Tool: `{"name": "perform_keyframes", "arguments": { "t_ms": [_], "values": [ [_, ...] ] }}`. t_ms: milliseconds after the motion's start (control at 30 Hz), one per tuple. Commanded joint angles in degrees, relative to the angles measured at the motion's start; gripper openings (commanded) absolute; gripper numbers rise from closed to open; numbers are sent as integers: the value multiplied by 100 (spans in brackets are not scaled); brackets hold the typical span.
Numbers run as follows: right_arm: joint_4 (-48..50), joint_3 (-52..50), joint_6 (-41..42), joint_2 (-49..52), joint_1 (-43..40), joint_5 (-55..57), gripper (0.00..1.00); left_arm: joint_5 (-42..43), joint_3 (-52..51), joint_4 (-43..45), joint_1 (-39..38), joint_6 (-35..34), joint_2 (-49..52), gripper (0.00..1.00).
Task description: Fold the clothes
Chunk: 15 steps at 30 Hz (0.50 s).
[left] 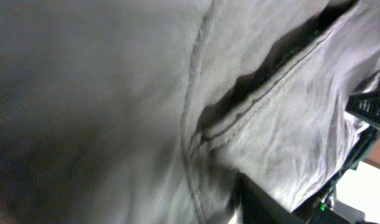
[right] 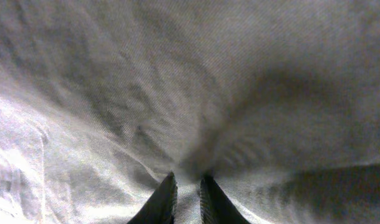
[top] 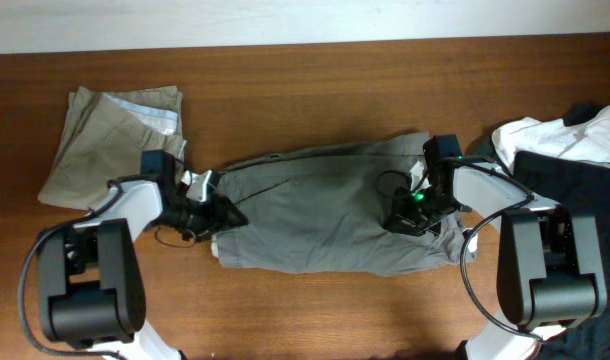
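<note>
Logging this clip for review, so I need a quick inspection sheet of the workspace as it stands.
Surface: brown wooden table.
Job's things: grey garment spread at centre; khaki garment folded, far left; white and dark clothes pile far right.
Clutter: nothing seen.
Grippers: left claw at grey garment's left edge, state unclear; right claw part open on its cloth.
Cables: black cable looped near front right.
Surroundings: pale wall strip behind table.

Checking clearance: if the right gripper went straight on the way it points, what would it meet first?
The grey garment. The right gripper points straight into it, and the cloth puckers between its close-set fingertips, but they are still slightly apart and not pinching it yet.
</note>
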Motion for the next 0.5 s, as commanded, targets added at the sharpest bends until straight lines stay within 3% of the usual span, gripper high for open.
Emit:
{"name": "perform_keyframes", "arguments": {
  "t_ms": [0,33,133,233,333,400,467],
  "values": [
    [68,15,44,66,90,131,15,20,-229,151,-262,-26,348,10],
    [44,17,44,33,90,131,13,-4,-227,146,-238,-24,348,0],
    [-339,164,39,-363,74,144,9,-138,238,-669,109,197,249,0],
    [-817,660,42,-1141,-7,173,9,-1032,1814,-2557,597,581,28,0],
    [-1279,1338,44,-1663,-177,382,10,-1733,4026,-4017,638,859,-50,1],
    [-1473,1589,42,-1690,-179,437,10,-1880,5320,-4463,348,907,-50,1],
    [-1488,1591,42,-1685,-179,439,10,-1980,5615,-4568,-90,885,-50,0]
  ]
}}
